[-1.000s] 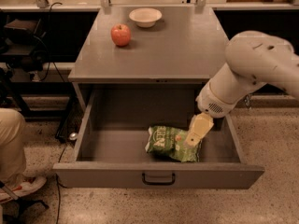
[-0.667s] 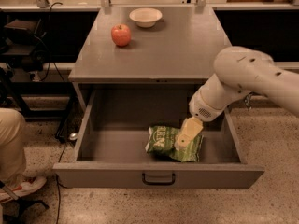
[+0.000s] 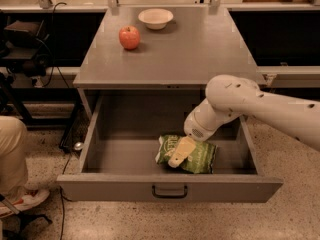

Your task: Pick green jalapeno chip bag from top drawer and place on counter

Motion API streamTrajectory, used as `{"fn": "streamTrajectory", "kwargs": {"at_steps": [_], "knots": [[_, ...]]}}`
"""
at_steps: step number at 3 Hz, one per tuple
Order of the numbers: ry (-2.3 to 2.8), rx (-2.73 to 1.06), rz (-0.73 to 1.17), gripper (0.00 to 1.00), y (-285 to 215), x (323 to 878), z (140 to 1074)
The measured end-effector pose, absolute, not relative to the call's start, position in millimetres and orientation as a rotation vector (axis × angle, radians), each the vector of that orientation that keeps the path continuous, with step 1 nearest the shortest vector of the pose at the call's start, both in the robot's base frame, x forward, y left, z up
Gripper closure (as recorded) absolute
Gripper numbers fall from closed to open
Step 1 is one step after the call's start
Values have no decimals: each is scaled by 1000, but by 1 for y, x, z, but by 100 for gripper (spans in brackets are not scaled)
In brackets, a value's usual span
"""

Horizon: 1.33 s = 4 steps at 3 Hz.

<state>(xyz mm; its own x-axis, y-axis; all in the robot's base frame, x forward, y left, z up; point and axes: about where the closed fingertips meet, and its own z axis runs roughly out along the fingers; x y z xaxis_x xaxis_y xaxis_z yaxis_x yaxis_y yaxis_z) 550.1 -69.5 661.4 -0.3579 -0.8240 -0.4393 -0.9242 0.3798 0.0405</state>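
You are at the pick step: the gripper (image 3: 180,153) is down inside the open top drawer (image 3: 100,186), right on the green jalapeno chip bag (image 3: 197,158). The bag lies flat on the drawer floor, toward the front and a little right of centre. Whether the gripper has closed on the bag or is only resting against it, you cannot tell from this view, as its cream tip overlaps the bag's left half.

My reading is that nothing has been lifted yet. The next move calls for a firm pinch on the bag, then a straight rise that clears the drawer's front panel before carrying it back to the counter (image 3: 190,49).

The bag is crinkly, soft film, light green with white lettering (expect it to crumple and slide instead of holding its shape). The drawer is shallow grey metal with a small dark handle (image 3: 169,191). The counter is smooth and flat, and a red apple (image 3: 129,37) and a white bowl (image 3: 155,18) sit at its far end.
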Motion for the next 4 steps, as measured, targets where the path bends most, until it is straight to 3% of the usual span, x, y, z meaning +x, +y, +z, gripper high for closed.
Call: {"fn": "streamTrajectory", "kwargs": {"at_steps": [1,3,4], "knots": [[2296,-1524,429,0,-53,552,639],[2289,-1507,450,45,-42,560,612],[2251,-1434,429,76,-66,566,640]]}}
